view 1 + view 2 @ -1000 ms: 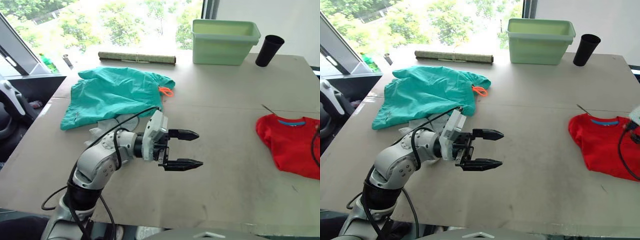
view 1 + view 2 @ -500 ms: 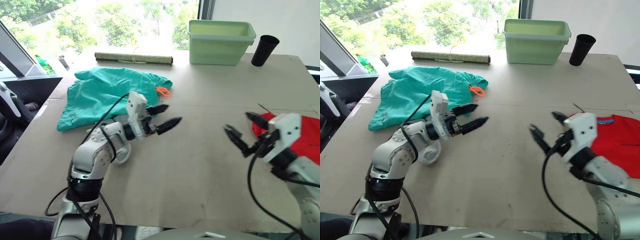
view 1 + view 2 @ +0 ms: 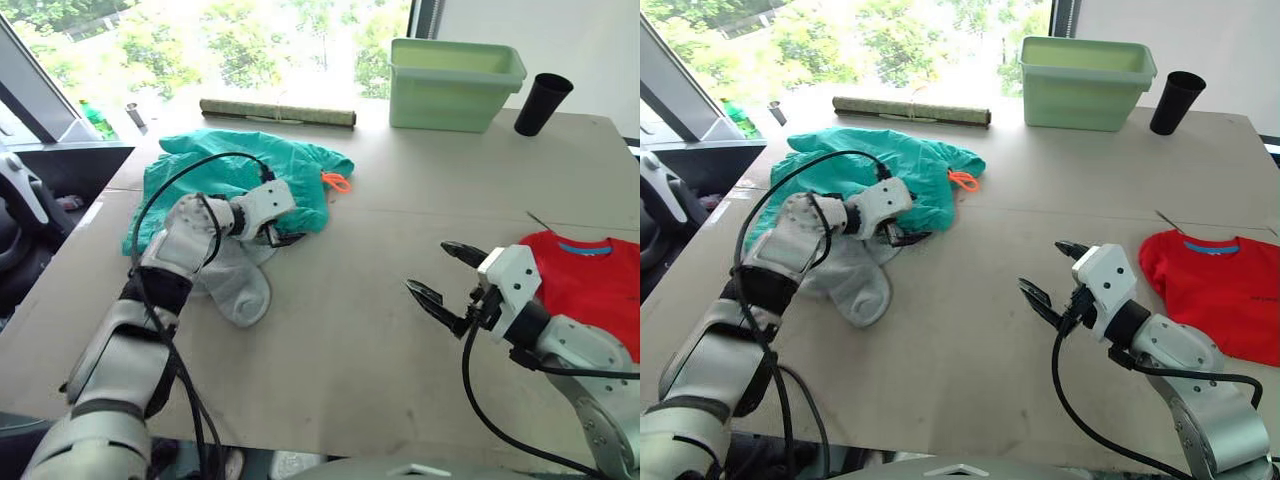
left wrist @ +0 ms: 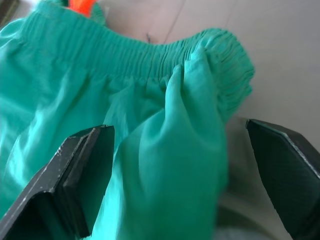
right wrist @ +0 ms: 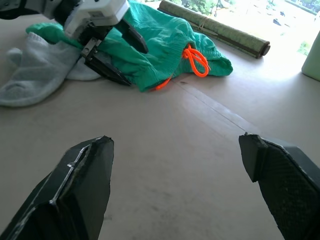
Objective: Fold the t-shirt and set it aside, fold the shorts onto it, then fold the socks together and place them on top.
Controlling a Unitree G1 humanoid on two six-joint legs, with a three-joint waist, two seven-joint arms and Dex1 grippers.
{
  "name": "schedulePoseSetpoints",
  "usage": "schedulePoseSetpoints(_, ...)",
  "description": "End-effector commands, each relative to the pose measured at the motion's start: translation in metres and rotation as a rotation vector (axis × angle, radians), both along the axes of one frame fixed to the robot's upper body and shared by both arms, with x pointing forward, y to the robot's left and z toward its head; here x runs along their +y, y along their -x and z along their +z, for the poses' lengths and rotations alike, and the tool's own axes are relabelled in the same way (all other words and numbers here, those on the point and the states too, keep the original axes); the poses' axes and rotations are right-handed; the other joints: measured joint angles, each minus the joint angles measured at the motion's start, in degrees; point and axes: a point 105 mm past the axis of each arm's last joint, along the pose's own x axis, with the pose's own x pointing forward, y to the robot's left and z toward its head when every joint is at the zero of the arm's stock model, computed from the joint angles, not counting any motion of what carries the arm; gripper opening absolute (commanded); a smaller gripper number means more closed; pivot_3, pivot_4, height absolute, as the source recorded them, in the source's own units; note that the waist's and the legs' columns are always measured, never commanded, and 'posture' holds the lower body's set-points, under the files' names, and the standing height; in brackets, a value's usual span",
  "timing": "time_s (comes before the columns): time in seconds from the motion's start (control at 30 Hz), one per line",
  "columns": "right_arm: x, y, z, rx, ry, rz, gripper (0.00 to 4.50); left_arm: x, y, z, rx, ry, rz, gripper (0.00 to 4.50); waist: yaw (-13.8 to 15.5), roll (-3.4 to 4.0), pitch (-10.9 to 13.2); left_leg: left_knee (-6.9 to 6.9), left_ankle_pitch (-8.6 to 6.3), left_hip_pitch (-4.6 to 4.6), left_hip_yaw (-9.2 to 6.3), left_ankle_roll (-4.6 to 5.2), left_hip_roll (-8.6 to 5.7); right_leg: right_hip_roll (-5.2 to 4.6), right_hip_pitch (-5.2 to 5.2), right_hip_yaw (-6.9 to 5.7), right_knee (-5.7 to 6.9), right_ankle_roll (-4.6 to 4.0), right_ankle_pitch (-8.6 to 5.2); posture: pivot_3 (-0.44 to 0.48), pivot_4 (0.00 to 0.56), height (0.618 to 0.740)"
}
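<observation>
Two grippers are over the table. Left gripper has its fingers spread apart at the near edge of the one pair of teal shorts, beside the gathered waistband. Right gripper is also spread wide, holding nothing, above bare table. Two grey socks lie just beside the shorts. One red t-shirt lies on the right.

Left gripper reaches forward, fingers apart, seemingly low; right gripper extends leftward, fingers spread wide.
</observation>
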Motion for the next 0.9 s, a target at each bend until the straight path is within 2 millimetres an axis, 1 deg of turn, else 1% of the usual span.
schedulePoseSetpoints(0.03, -0.001, 0.001, 0.004, -0.056, 0.032, -0.029, 4.5, -0.016, -0.01, 0.006, -0.05, -0.043, -0.099, 3.19, 0.0, -0.04, 0.0, 0.0, 0.0, 0.0, 0.0, 0.0, 0.0, 0.0, 0.0, -0.01, 0.0, 0.01, 0.0, 0.0, 0.15, 0.74)
schedulePoseSetpoints(0.07, -0.001, 0.001, 0.004, -0.059, 0.041, -0.035, 4.5, -0.022, -0.012, 0.01, -0.057, -0.019, -0.12, 2.65, 0.0, -0.07, 0.0, 0.0, 0.0, 0.0, 0.0, 0.0, 0.0, 0.01, -0.01, -0.01, 0.0, 0.01, 0.0, 0.0, 0.15, 0.74)
schedulePoseSetpoints(0.13, 0.0, -0.002, 0.003, -0.064, 0.073, -0.034, 4.5, -0.043, -0.01, 0.023, -0.053, 0.083, -0.206, 1.67, -0.1, -0.14, 0.1, 0.0, 0.0, 0.0, 0.02, 0.0, 0.03, 0.0, -0.02, 0.01, 0.01, 0.02, -0.01, 0.0, 0.15, 0.74)
schedulePoseSetpoints(0.2, 0.003, -0.011, 0.006, -0.079, 0.098, -0.034, 4.5, -0.068, -0.002, 0.037, -0.022, 0.218, -0.316, 1.02, -0.1, -0.24, 0.1, 0.02, 0.0, -0.01, 0.02, 0.01, 0.05, 0.0, -0.03, -0.01, 0.01, 0.02, -0.01, 0.0, 0.15, 0.74)
schedulePoseSetpoints(0.23, 0.005, -0.017, 0.01, -0.099, 0.126, -0.031, 4.5, -0.08, 0.004, 0.042, 0.002, 0.274, -0.379, 0.84, -0.2, -0.33, 0.2, 0.04, 0.0, -0.01, 0.01, 0.0, 0.05, -0.01, -0.03, -0.01, 0.02, 0.03, -0.01, 0.0, 0.15, 0.74)
schedulePoseSetpoints(0.27, 0.006, -0.023, 0.013, -0.122, 0.168, -0.022, 4.5, -0.09, 0.009, 0.046, 0.033, 0.333, -0.425, 0.15, -0.2, -0.33, 0.2, 0.12, 0.0, -0.02, 0.01, 0.01, 0.07, -0.04, -0.03, -0.01, 0.05, 0.03, -0.01, 0.0, 0.15, 0.74)
schedulePoseSetpoints(0.3, 0.007, -0.03, 0.015, -0.136, 0.212, -0.019, 4.5, -0.099, 0.015, 0.048, 0.078, 0.384, -0.467, 0.05, -0.2, -0.33, 0.2, 0.21, 0.0, -0.03, 0.03, 0.01, 0.08, -0.04, -0.04, 0.0, 0.1, 0.03, 0.0, 0.0, 0.15, 0.74)
schedulePoseSetpoints(0.37, 0.007, -0.041, 0.02, -0.171, 0.291, -0.013, 4.5, -0.114, 0.025, 0.049, 0.128, 0.436, -0.547, 0.05, -0.2, -0.33, 0.2, 0.38, -0.02, -0.05, 0.0, 0.05, 0.1, -0.05, -0.02, -0.01, 0.19, 0.03, 0.0, 0.0, 0.15, 0.74)
schedulePoseSetpoints(0.5, 0.014, -0.051, 0.027, -0.195, 0.378, 0.056, 4.5, -0.133, 0.039, 0.044, 0.17, 0.457, -0.634, 0.05, -0.2, -0.34, 0.2, 0.61, -0.08, -0.08, 0.0, 0.13, 0.13, -0.02, -0.03, 0.01, 0.42, 0.02, -0.01, 0.0, 0.15, 0.74)
schedulePoseSetpoints(0.57, 0.016, -0.057, 0.03, -0.205, 0.407, 0.064, 4.5, -0.14, 0.046, 0.04, 0.186, 0.452, -0.673, 0.05, -0.4, -0.33, 0.2, 0.62, -0.08, -0.07, 0.0, 0.13, 0.15, -0.01, -0.03, 0.03, 0.48, 0.01, -0.01, 0.0, 0.15, 0.74)
schedulePoseSetpoints(0.63, 0.017, -0.061, 0.028, -0.212, 0.46, 0.093, 4.5, -0.146, 0.055, 0.033, 0.19, 0.421, -0.722, 0.05, -0.4, -0.34, 0.2, 0.67, -0.08, -0.07, 0.0, 0.13, 0.15, 0.0, -0.04, 0.02, 0.56, 0.01, 0.0, 0.0, 0.15, 0.74)
schedulePoseSetpoints(0.8, 0.021, -0.071, 0.027, -0.225, 0.546, 0.143, 4.5, -0.152, 0.069, 0.023, 0.189, 0.372, -0.791, 0.05, -0.3, -0.33, 0.2, 0.79, -0.09, -0.07, -0.01, 0.15, 0.17, -0.04, -0.04, 0.03, 0.66, 0.01, 0.0, 0.0, 0.15, 0.74)
schedulePoseSetpoints(0.87, 0.021, -0.072, 0.02, -0.204, 0.601, 0.181, 3.94, -0.153, 0.072, 0.023, 0.187, 0.378, -0.796, 0.0, -0.4, -0.33, 0.2, 0.81, -0.09, -0.07, 0.0, 0.15, 0.17, -0.04, -0.04, 0.05, 0.67, 0.01, 0.0, 0.0, 0.15, 0.74)
schedulePoseSetpoints(0.9, 0.02, -0.072, 0.018, -0.193, 0.617, 0.195, 3.54, -0.153, 0.073, 0.024, 0.181, 0.381, -0.802, 0.0, -0.3, -0.33, 0.2, 0.82, -0.1, -0.07, 0.01, 0.16, 0.18, -0.04, -0.04, 0.06, 0.67, 0.01, 0.0, 0.0, 0.15, 0.74)
